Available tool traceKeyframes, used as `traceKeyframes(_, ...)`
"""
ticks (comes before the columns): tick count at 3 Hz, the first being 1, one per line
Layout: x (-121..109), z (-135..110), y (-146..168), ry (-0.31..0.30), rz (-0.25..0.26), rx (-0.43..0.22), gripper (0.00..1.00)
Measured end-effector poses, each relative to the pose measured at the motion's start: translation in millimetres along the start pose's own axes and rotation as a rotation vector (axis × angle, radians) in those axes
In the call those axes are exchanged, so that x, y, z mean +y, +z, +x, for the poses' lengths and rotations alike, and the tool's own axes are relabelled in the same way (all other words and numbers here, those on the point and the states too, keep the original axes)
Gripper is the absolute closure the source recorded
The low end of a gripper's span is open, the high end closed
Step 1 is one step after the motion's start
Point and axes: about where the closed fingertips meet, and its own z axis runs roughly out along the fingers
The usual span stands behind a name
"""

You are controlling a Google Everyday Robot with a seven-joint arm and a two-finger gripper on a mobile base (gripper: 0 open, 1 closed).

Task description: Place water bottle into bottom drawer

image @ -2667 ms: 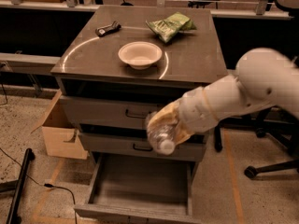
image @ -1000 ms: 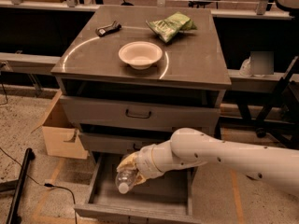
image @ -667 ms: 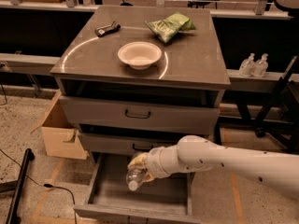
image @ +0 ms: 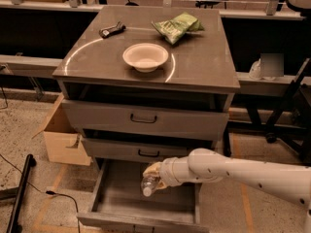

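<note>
Bottom drawer (image: 124, 204) is pulled wide open at the foot of the grey bench (image: 204, 67), its flat floor bare, and the arm reaches in from the right, over the back half of that drawer. The claw (image: 154, 174) hangs just above the drawer floor, right under the front of the middle drawer (image: 146, 151). It is clamped around the water bottle (image: 148, 185), fingers wrapped on the ribbed body, white cap tilted down and forward towards the drawer's front edge. So the carry looks done and the bottle is inside the drawer's outline, though whether it touches the floor I cannot tell. What is left, by my reading: lower it, let go, and pull the arm clear.
</note>
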Motion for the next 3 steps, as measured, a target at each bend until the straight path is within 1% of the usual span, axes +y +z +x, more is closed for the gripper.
traceKeyframes(1, 29.8, 13.8, 27.8, 0.032, -0.021, -0.032, 1.0)
traceKeyframes(2, 52.8, 23.7, 47.2, 0.042, -0.022, -0.035, 1.0)
traceKeyframes(3, 74.0, 35.7, 70.5, 0.027, -0.027, -0.028, 1.0)
